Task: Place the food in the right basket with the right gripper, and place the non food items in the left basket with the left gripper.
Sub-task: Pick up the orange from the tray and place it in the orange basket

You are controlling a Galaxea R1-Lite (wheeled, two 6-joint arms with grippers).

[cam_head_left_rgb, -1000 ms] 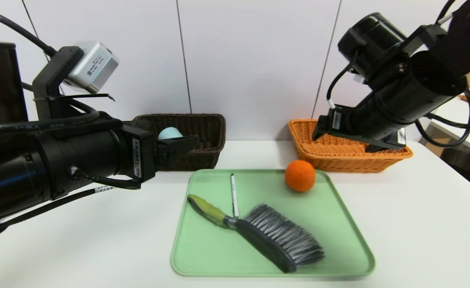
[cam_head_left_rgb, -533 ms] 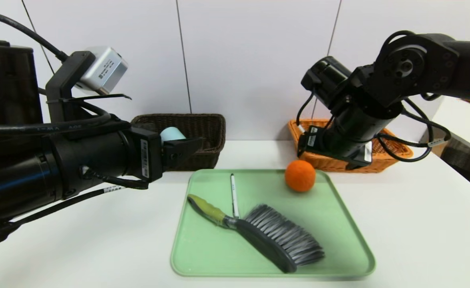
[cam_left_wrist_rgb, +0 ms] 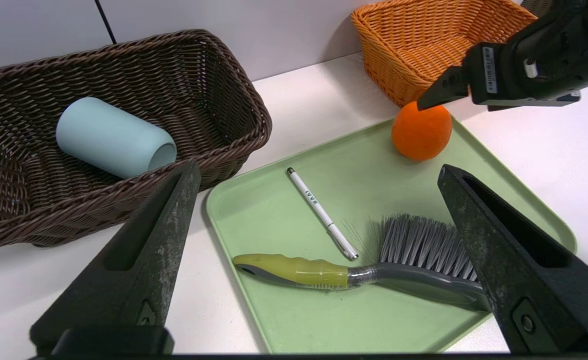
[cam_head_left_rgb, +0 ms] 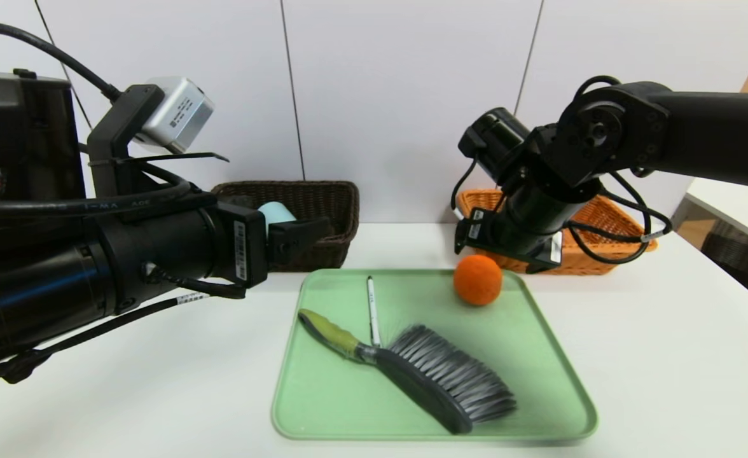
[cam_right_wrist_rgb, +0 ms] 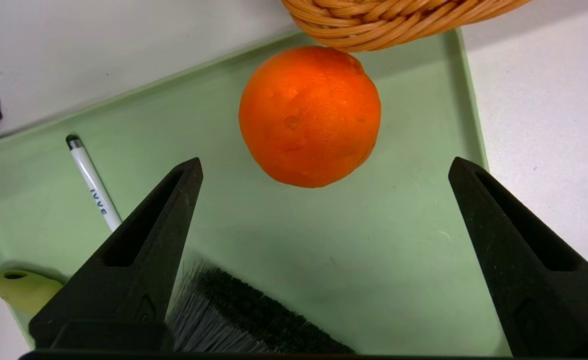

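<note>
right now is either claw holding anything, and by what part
Nothing is held. The right claw is open above the orange without touching it; the left claw is open and empty beside the brown basket.

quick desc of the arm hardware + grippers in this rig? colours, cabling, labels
Both arms are black cylindrical links with loose black cables looped outside. Each wrist carries a white barcode-style label. The left gripper and right gripper have matte black, wedge-shaped tapering fingers, each with a long slot; the left gripper's look scuffed. A silver box camera sits on a black bracket on the left arm.
</note>
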